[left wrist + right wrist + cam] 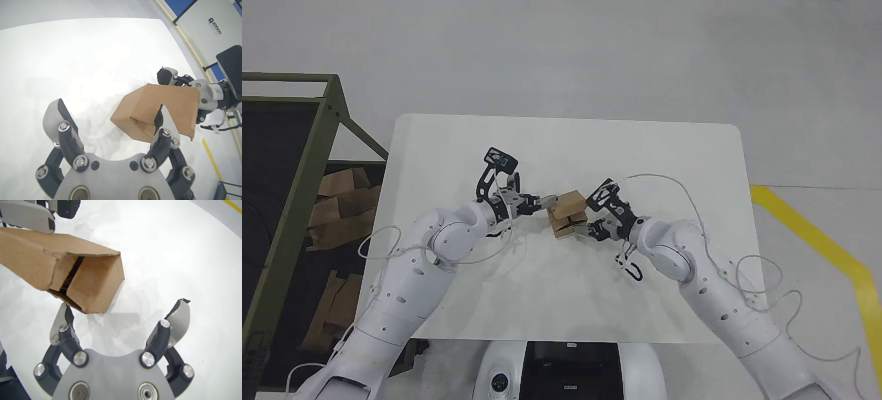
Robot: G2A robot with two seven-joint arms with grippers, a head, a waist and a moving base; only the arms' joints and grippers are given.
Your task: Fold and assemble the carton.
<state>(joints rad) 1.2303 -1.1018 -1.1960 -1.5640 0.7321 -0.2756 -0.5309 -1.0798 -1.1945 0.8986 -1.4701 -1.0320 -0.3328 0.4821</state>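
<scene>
Your carton (567, 212) lies tilted in the middle of the table (642, 150), propped between the two arms rather than gripped. Your left gripper (111, 106) is spread wide and has hold of nothing; just one finger (167, 121) presses against a side panel. Your right gripper (123, 306) is equally wide open and empty, with one finger (60, 321) tucked at the lower edge of the open end. There the inner flaps (90, 281) are only partly folded in, with a dark gap between them. Watch for the carton skidding or rolling out sideways: single fingers pushing from opposite sides give it nothing to lock against on a smooth top. Push too hard and the thin wall may buckle; ease off and the flaps will likely spring open.
</scene>
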